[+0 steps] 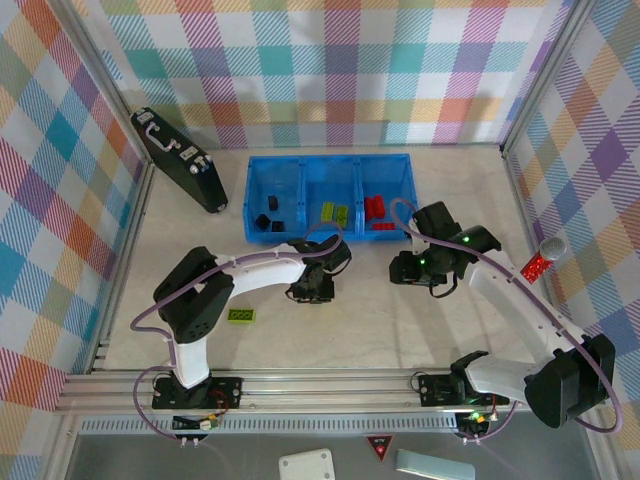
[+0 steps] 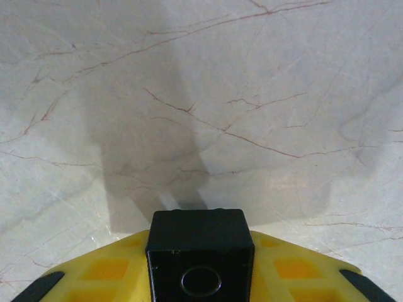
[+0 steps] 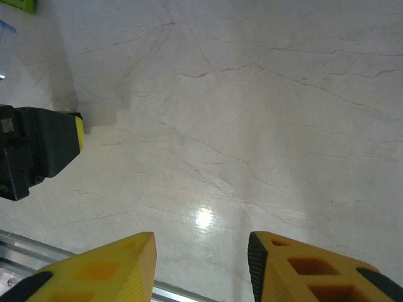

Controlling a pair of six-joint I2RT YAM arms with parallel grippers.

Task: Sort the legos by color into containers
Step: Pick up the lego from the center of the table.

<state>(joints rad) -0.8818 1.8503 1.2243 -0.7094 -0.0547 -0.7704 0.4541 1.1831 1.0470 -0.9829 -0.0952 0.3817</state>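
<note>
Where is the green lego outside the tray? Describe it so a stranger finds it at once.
Start at the blue tray at the far side of the table, then come down to the left arm. Beside its black elbow lies a flat lime-green brick. Its green twins sit in the tray's middle compartment, and the black piece is pinched in the left gripper; this one lies loose.

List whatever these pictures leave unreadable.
Top view: black pieces in the tray, too small to count.
Top view: tray's near right corner, hidden by the right arm.
Right wrist view: green brick, cut off by the top edge.
Left wrist view: black brick, cut off at the bottom edge.
</note>
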